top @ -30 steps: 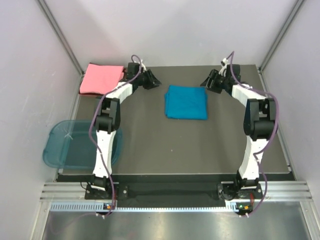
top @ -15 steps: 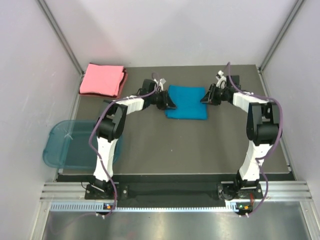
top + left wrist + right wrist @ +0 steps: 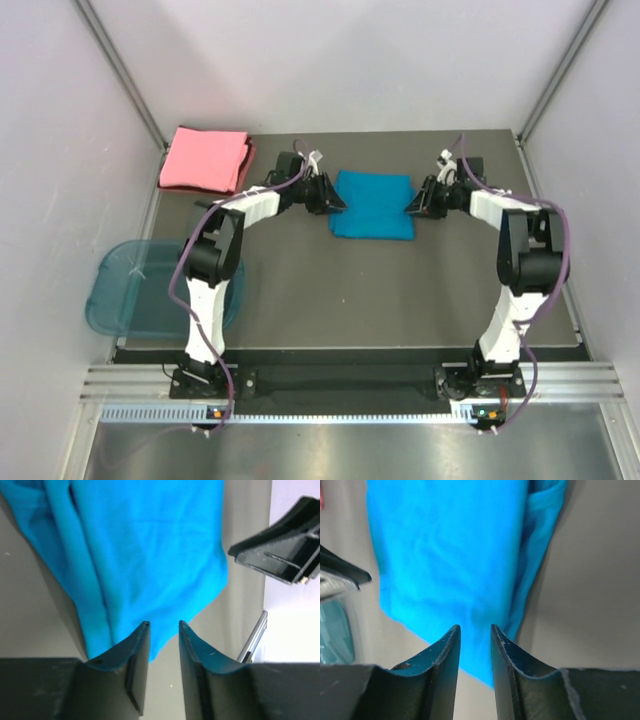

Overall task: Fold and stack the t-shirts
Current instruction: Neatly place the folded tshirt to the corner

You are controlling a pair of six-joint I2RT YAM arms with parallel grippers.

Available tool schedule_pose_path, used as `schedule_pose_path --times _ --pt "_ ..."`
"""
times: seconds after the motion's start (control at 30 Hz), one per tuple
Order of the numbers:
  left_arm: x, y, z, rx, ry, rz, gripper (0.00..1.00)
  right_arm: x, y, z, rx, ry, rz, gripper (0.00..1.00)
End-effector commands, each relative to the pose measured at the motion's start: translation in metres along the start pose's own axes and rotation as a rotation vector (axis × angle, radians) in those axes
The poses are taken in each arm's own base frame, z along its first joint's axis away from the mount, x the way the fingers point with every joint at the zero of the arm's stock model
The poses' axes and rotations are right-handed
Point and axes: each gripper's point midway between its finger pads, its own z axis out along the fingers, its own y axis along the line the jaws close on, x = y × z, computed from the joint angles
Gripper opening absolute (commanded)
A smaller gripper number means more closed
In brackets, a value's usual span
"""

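Note:
A folded teal-blue t-shirt (image 3: 373,203) lies flat in the middle of the far half of the table. It fills the left wrist view (image 3: 145,555) and the right wrist view (image 3: 455,555). A folded salmon-pink t-shirt (image 3: 205,158) lies at the far left corner. My left gripper (image 3: 334,203) is at the blue shirt's left edge, jaws slightly apart and empty (image 3: 164,626). My right gripper (image 3: 412,208) is at its right edge, jaws slightly apart and empty (image 3: 475,628). No neck label shows.
A translucent blue plastic tub (image 3: 135,288) sits at the table's near left corner, jutting over the left edge, beside the left arm. Metal frame posts (image 3: 120,75) and white walls stand close on the left, right and far sides. The right gripper's fingers show in the left wrist view (image 3: 280,545).
Both grippers have come down from the far corners toward the blue shirt. The left one moved right from beside the pink shirt to the blue shirt's left edge. The right one moved to its right edge.

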Motion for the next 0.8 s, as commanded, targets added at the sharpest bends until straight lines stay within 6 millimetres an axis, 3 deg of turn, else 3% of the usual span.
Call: schedule_pose_path --times 0.0,0.07,0.27,0.47,0.77 --pt "-0.020 -0.027 -0.026 -0.025 -0.057 0.106 0.36 -0.010 0.028 -0.029 -0.013 -0.061 -0.068 0.32" --pt "-0.004 -0.010 -0.024 -0.060 -0.019 0.101 0.37 0.000 0.026 -0.030 -0.014 -0.049 -0.046 0.32" --pt "0.017 0.017 -0.023 -0.111 0.001 0.092 0.39 0.025 0.010 -0.022 0.006 -0.013 -0.012 0.31" --pt "0.016 0.008 -0.031 -0.105 -0.005 0.109 0.40 0.047 -0.008 -0.018 0.054 0.019 -0.001 0.32" --pt "0.034 0.021 -0.022 -0.130 0.023 0.096 0.40 0.034 0.012 -0.042 0.043 -0.042 -0.042 0.34"
